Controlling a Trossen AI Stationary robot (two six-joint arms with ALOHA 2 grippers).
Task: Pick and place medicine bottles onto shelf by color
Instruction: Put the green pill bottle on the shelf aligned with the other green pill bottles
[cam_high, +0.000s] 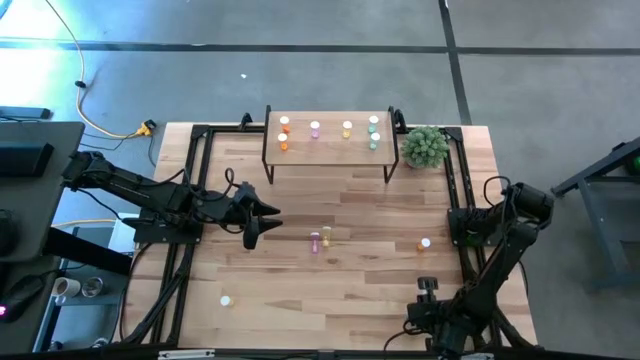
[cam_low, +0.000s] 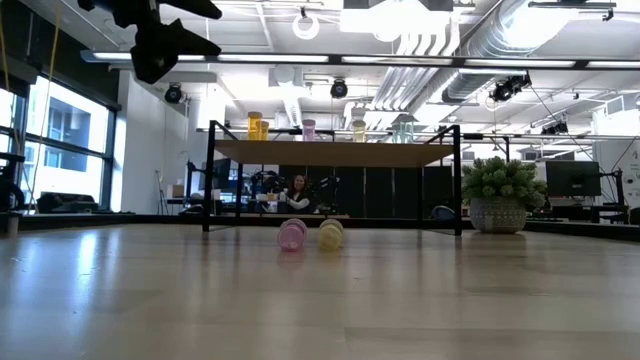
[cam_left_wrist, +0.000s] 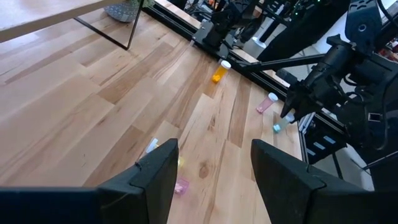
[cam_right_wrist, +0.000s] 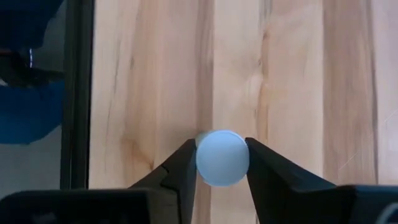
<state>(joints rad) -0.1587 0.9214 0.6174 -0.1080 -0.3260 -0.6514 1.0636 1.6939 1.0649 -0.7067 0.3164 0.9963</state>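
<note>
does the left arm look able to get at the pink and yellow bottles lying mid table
Probably yes: the left gripper hangs open just left of the pink bottle and yellow bottle, with only bare tabletop between them.

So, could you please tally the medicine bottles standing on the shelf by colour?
Orange bottles: 2
Pink bottles: 1
Yellow bottles: 1
Green bottles: 2
Total on the shelf: 6

You have six medicine bottles (cam_high: 315, 128) standing on the one shelf (cam_high: 330, 152), six more on the table (cam_high: 330, 290), and one plant (cam_high: 425, 147) at the far right.
</note>
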